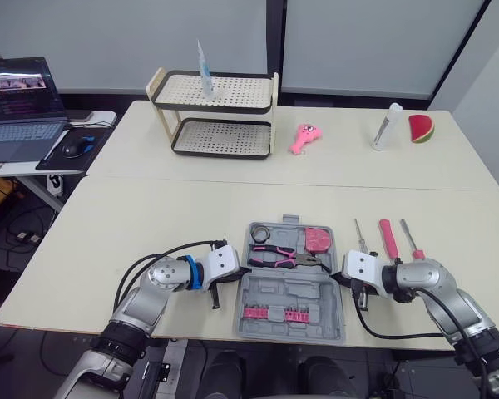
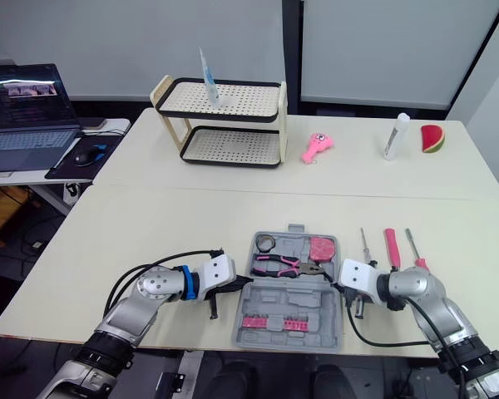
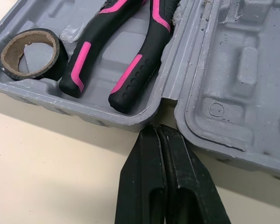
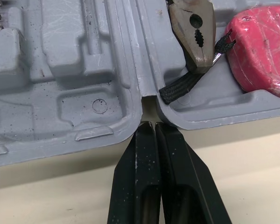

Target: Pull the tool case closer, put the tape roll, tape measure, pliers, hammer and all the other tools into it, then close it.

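Observation:
The grey tool case lies open near the table's front edge. Its far half holds a black tape roll, pink-and-black pliers and a pink tape measure. A row of pink bits sits in the near half. My left gripper is shut, its tips at the hinge notch on the case's left side. My right gripper is shut too, with its tips at the hinge notch on the right side. Right of the case, on the table, lie a thin screwdriver, a pink-handled tool and another screwdriver.
At the back of the table stand a two-tier rack, a pink toy, a white tube and a watermelon slice. A laptop and a mouse sit on a side desk to the left.

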`<state>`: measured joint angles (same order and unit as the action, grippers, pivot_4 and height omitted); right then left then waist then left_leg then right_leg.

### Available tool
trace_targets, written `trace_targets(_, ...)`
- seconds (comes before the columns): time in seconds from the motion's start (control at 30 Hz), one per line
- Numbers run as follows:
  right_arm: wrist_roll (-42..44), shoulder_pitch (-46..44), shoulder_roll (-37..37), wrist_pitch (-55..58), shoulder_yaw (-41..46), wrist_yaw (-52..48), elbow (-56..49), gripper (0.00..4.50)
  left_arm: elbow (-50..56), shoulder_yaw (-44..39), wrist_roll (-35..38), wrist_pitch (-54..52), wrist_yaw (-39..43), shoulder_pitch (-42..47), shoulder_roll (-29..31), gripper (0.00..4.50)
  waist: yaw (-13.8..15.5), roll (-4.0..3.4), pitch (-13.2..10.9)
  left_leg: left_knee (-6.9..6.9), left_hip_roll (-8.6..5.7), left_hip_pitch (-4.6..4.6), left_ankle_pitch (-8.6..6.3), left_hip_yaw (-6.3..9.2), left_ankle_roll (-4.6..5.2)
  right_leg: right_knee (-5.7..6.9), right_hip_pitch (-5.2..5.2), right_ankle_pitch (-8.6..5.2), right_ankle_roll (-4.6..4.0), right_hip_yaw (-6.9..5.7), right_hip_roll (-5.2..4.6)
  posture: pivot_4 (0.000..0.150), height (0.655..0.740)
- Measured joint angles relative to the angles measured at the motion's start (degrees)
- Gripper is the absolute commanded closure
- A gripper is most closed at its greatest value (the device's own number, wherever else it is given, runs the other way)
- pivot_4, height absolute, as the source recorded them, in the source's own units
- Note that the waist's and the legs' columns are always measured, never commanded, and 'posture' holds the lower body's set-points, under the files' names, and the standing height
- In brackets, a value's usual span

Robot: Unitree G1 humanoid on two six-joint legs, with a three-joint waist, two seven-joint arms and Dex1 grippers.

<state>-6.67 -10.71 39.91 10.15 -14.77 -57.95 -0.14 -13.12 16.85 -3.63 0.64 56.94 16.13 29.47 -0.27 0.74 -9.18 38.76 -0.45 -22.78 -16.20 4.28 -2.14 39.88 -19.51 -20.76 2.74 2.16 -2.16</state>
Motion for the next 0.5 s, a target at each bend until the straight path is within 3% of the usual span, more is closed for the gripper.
trace_targets(0.5,-1.3,-1.4,-1.1,0.5,0.3,2.2,1.3,4.50,-1.7,0.0,-1.2,-0.2,-0.6,1.9,-1.7,4.46,0.2,0.00,0.0,0.02,-0.02,0.00,0.00,0.00,0.00,0.00,0.01,0.00,0.00,0.00,-0.01,0.150,0.7290)
